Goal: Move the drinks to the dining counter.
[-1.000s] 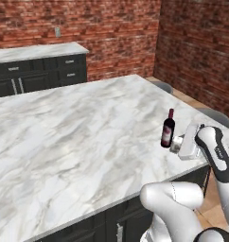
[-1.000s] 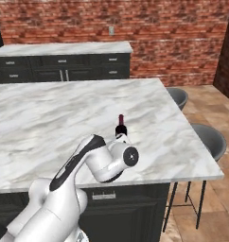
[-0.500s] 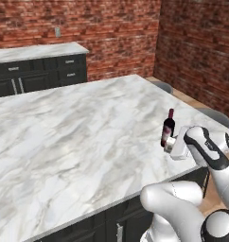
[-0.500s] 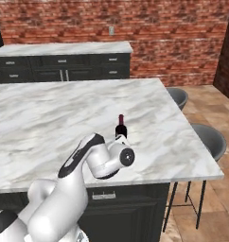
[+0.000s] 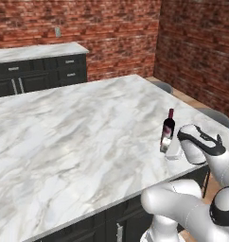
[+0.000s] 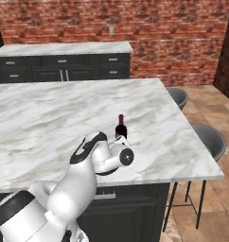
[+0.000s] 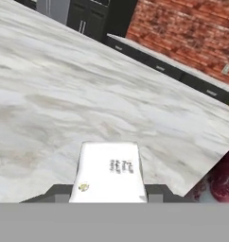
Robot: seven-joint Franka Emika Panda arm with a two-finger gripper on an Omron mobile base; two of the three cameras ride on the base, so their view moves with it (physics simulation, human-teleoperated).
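The dark wine bottle (image 5: 167, 132) (image 6: 120, 128) with its red cap stands upright near the right edge of the dining counter (image 5: 78, 127) (image 6: 50, 118) (image 7: 88, 94). Its red label shows at the hand view's lower right (image 7: 225, 182). Just right of the bottle, my gripper (image 5: 177, 149) (image 7: 109, 194) is shut on the short white-grey can (image 5: 173, 151) (image 7: 110, 170). The can is low over the marble, about touching it. In the hand view the can sits between my two dark fingers, with small print on its face. The other drinks are out of view.
Two grey stools (image 6: 208, 139) (image 6: 178, 94) stand along the island's right side. A narrower marble counter with dark drawers (image 5: 36, 52) (image 6: 64, 49) runs along the brick back wall. The island top lies right under my hand.
My hand has carried the can a little left and down, closer to the wine bottle and the marble. The bottle has not moved.
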